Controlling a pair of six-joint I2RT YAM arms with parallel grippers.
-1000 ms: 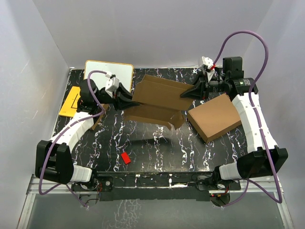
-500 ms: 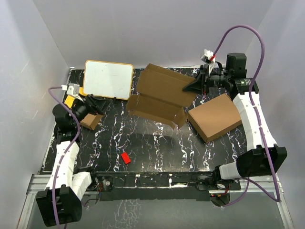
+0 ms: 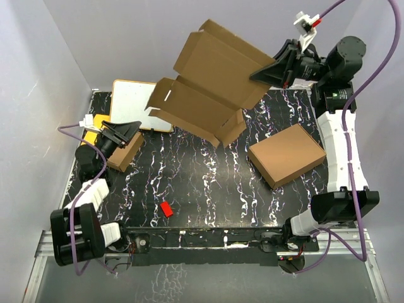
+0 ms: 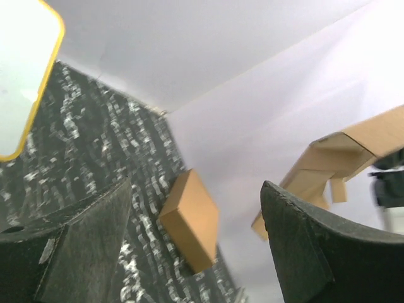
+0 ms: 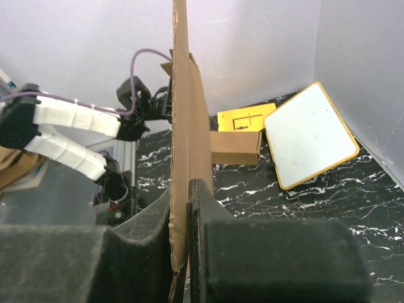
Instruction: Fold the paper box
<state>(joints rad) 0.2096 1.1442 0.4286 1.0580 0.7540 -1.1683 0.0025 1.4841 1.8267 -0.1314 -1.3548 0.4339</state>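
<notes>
The right gripper (image 3: 266, 71) is clamped on the right edge of the paper box (image 3: 211, 76). It holds the box high in the air over the far part of the table (image 3: 208, 183), touching nothing else. The right wrist view shows the pads (image 5: 208, 208) pressed together on a single cardboard panel (image 5: 183, 95) seen edge-on. The paper box hangs unfolded and tilted, with its flaps and tabs sticking out to the left and on the near side.

The left gripper (image 3: 126, 131) is at the left edge of the table with its fingers (image 4: 95, 221) spread wide and nothing between them. It is in the air, well above a small box (image 3: 126, 151), which lies near a yellow card (image 3: 95, 123) and a whiteboard (image 3: 136, 104) at the far left. A flat box (image 3: 287, 154) lies on the right of the table. A small red block (image 3: 166, 209) lies near the front edge, well apart from everything else.
</notes>
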